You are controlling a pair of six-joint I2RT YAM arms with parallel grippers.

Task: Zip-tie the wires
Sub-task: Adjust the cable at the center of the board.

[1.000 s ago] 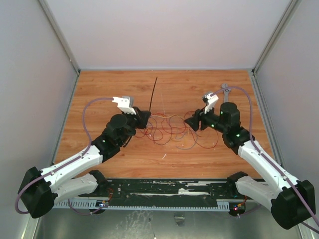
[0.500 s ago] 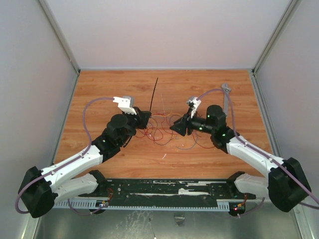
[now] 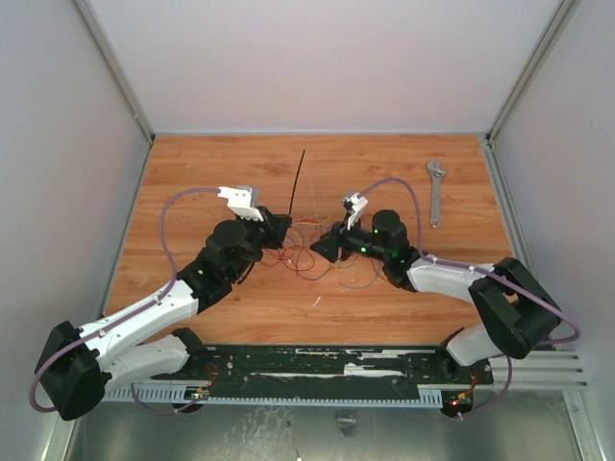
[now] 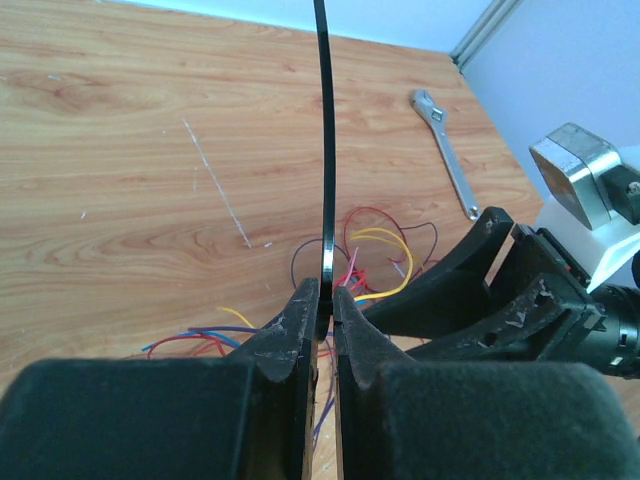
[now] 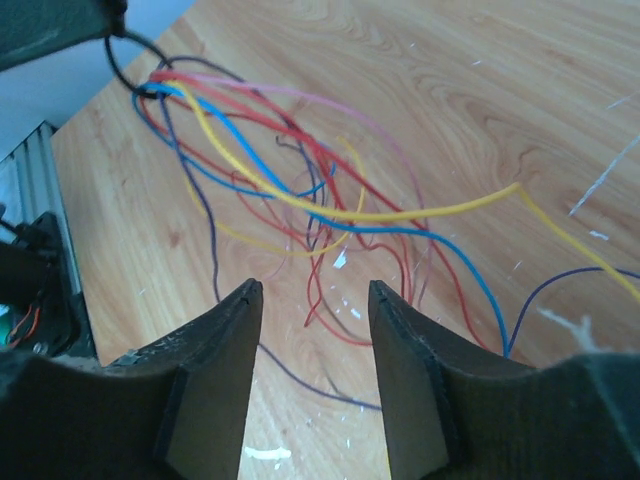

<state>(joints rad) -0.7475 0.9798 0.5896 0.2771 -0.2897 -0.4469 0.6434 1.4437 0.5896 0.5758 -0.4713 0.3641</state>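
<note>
Now, the right end effector (image 5: 315, 300), jaws apart over the wires (image 5: 262, 178) at mid counter (image 3: 192, 173), should bunch them toward the left end effector (image 4: 325, 300), clenched on the zip tie (image 4: 325, 150) pointing far.

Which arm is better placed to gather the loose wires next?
Right. The right pincer is open, with the wires lying directly ahead of its fingers. The left pincer is shut on the zip tie, so it is occupied.

Fingers (image 4: 322, 300) pinching zip tie (image 4: 325, 150), wires (image 4: 370, 250) beyond
</note>
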